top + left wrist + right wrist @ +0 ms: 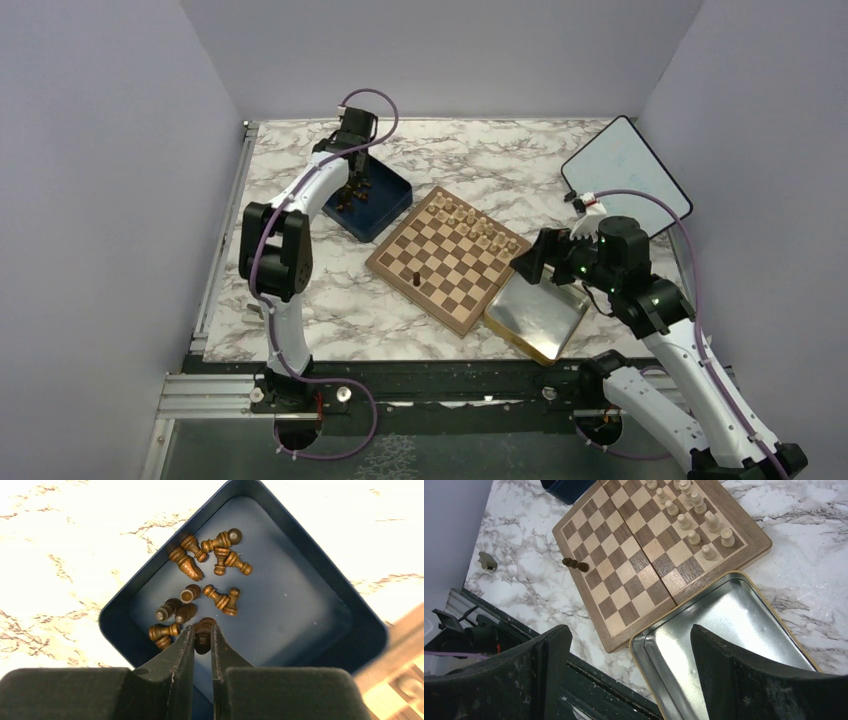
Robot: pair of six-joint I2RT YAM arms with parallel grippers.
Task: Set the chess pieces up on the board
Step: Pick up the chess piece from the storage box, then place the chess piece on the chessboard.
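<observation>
Dark brown chess pieces (220, 599) mostly lie in the blue box (310, 625) — where the narrow left claw (202, 628) seemingly pinches a chess piece (206, 624) — one stands on the board (460, 275); right claw (629, 632) gapes empty.

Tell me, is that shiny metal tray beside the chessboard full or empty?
Empty where visible: the metal tray shows only bare shiny floor, no pieces, in the right wrist view.
</observation>
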